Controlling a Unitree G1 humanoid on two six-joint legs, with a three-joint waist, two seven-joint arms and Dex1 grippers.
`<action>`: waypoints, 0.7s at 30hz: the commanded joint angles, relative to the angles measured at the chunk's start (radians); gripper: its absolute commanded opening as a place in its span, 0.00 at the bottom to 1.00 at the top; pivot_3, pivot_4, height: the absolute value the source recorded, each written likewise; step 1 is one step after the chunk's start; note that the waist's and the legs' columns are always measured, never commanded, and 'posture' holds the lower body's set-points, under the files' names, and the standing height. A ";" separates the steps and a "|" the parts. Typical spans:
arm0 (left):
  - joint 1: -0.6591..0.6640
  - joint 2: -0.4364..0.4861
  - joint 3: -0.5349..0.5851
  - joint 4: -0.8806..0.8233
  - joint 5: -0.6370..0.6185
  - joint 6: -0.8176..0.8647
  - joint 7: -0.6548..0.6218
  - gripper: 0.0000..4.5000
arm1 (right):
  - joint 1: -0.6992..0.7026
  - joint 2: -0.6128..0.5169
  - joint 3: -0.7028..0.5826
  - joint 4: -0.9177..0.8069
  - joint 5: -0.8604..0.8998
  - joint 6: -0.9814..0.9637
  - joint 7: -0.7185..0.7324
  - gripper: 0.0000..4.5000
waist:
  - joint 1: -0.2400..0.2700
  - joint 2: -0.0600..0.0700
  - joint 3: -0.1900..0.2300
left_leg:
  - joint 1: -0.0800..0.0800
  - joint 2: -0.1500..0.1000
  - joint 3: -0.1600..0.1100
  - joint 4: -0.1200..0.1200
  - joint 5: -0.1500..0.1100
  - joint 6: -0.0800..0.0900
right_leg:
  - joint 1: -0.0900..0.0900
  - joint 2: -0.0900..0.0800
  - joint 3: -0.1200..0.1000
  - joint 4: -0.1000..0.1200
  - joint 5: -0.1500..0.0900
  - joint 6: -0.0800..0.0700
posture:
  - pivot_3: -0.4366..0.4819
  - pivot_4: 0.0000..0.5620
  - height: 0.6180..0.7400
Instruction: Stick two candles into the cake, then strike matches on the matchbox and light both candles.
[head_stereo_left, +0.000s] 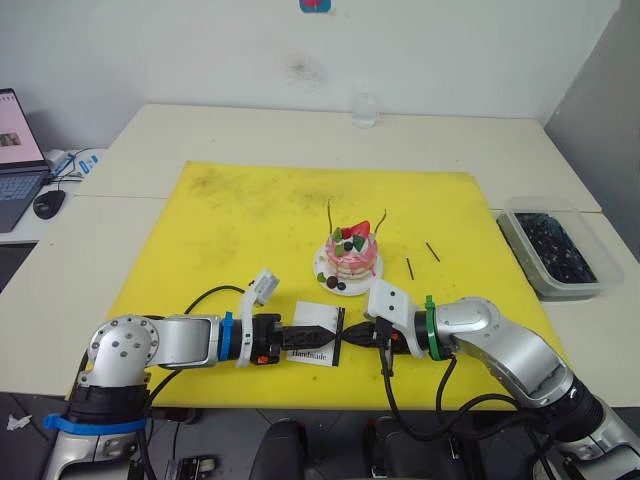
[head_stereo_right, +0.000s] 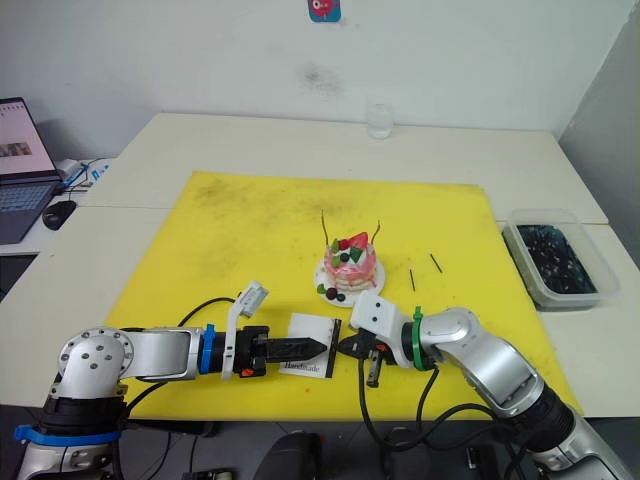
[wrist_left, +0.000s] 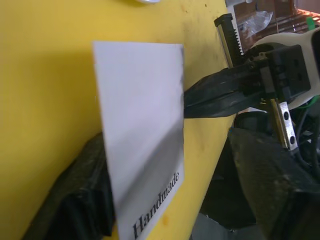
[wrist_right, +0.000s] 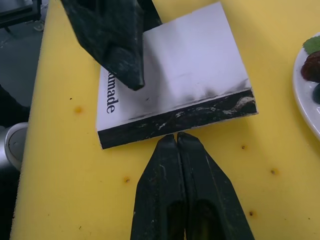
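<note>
Fingertips of your right end effector (wrist_right: 177, 136) are pressed together just short of the black striking strip (wrist_right: 180, 118) on the matchbox (wrist_right: 172, 85). They look clenched, but you cannot tell whether a match sits between them; none shows at the tips. Your left end effector (head_stereo_left: 325, 329) is spread, one finger (wrist_right: 112, 40) above the white face of the box and the other at its far side, and it is closing to grip the box.

The step in hand looks like taking hold of the matchbox. To do it well, close the left fingers on the box while the right tips steady its strip side, then go for a match. Two matches (head_stereo_left: 432, 251) lie on the mat well apart from you, beyond the right arm.

Both forearms lie low and nearly level over the near edge of the mat, pointing inward so the tips almost meet at the box.

The cake (head_stereo_left: 352, 253) sits on its white plate (head_stereo_left: 325, 270) just beyond the box, with both candles (head_stereo_left: 330, 213) already standing in it, unlit. Farther right on the tabletop (head_stereo_left: 250, 130) is a clear bin (head_stereo_left: 520, 245).
</note>
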 joint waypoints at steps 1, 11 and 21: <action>0.012 -0.013 -0.022 -0.039 0.021 -0.015 -0.009 0.48 | -0.020 0.006 -0.017 -0.040 0.011 0.007 0.001 0.00 | 0.000 0.000 0.000 | 0.000 0.000 0.000 0.000 0.000 0.000 | 0.000 0.000 0.000 0.000 0.000 0.000 | 0.48 0.27 1.00; -0.047 0.013 -0.018 -0.061 -0.167 -0.040 0.016 0.01 | 0.013 -0.071 -0.178 -0.130 0.085 0.102 -0.002 0.00 | 0.003 0.000 0.000 | -0.001 0.000 -0.001 0.000 0.000 0.000 | 0.000 0.000 -0.001 0.000 0.000 0.000 | 0.48 0.27 1.00; 0.010 -0.110 -0.161 -0.019 -0.197 -0.176 0.232 0.01 | 0.152 -0.200 -0.374 -0.236 0.160 0.173 -0.033 0.00 | 0.013 0.000 0.000 | 0.000 0.001 0.000 -0.001 0.000 0.000 | -0.001 0.001 0.000 0.000 0.000 0.000 | 0.48 0.27 1.00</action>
